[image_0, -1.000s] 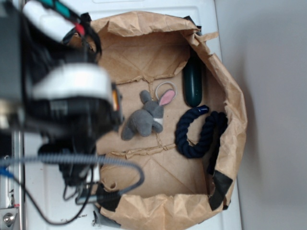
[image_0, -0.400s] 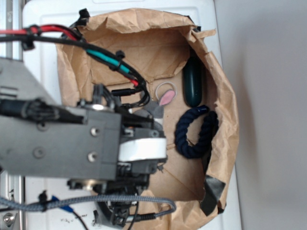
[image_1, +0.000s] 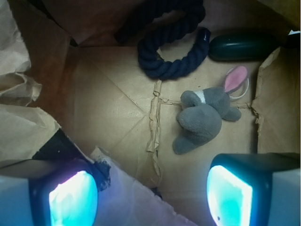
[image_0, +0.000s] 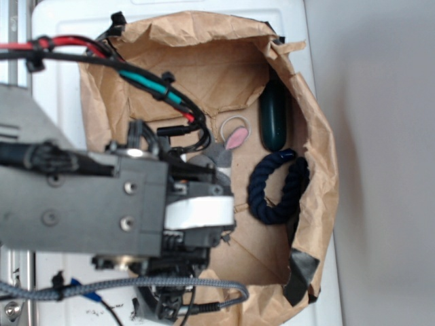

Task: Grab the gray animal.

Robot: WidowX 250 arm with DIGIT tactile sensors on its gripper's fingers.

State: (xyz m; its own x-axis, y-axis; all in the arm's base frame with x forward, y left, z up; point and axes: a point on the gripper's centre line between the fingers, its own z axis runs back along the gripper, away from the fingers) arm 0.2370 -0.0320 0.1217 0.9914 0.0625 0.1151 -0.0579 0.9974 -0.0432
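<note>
The gray animal (image_1: 205, 118) is a small plush bunny with a pink inner ear, lying on the brown paper floor of a bag in the wrist view. It sits just ahead of my right finger. My gripper (image_1: 150, 197) is open, its two glowing pads (image_1: 229, 195) wide apart with only paper between them. In the exterior view the arm covers most of the bunny; only its pink ear (image_0: 236, 139) and thin ring loop (image_0: 233, 123) show past the gripper (image_0: 204, 176).
A dark navy rope ring (image_1: 171, 49) (image_0: 277, 187) lies beyond the bunny. A dark green oblong object (image_1: 244, 47) (image_0: 273, 115) rests by the bag wall. Crumpled brown paper bag walls (image_0: 319, 136) (image_1: 19, 89) surround the floor, and a flap lies under my left finger.
The arm swung in over the bag and now covers the bunny in the exterior view. Over the last half second it barely shifted. The bunny, rope and green object stayed put.
</note>
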